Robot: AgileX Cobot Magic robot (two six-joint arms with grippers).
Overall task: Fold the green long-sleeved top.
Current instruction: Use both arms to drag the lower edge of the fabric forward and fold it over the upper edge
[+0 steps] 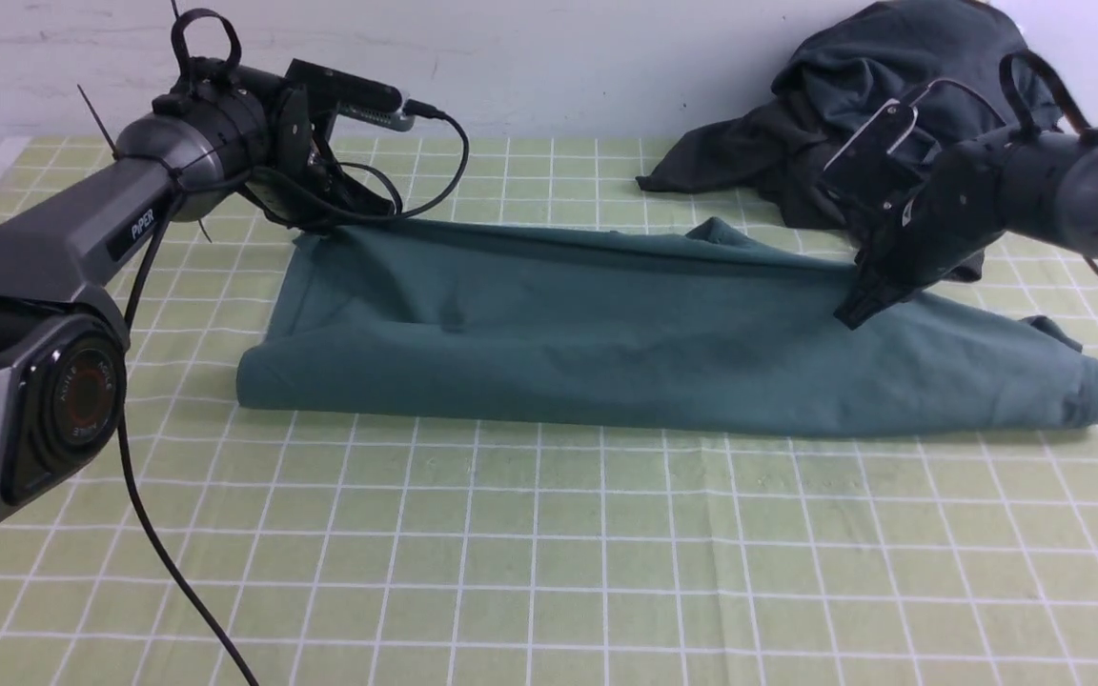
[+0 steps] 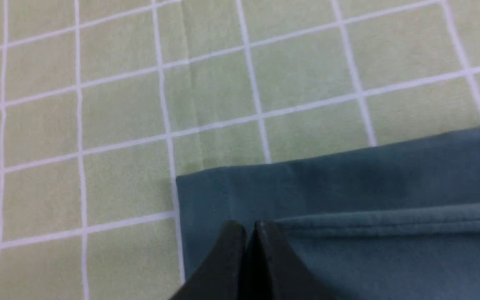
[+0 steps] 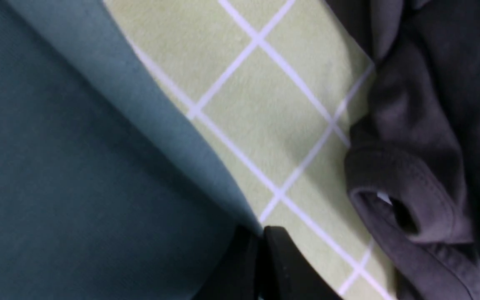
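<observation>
The green long-sleeved top lies folded into a long band across the table, its near fold resting on the cloth. My left gripper is at the band's far left corner. In the left wrist view it is shut, and the upper layer's hem of the top runs off from its tips. My right gripper is on the far edge toward the right end. In the right wrist view it is shut, with the edge of the top ending between its jaws. The far edge runs taut between the two grippers.
A heap of dark charcoal garments sits at the back right, just behind my right arm; one sleeve end lies close to the right gripper. The green checked tablecloth covers the table. A black cable hangs from the left arm.
</observation>
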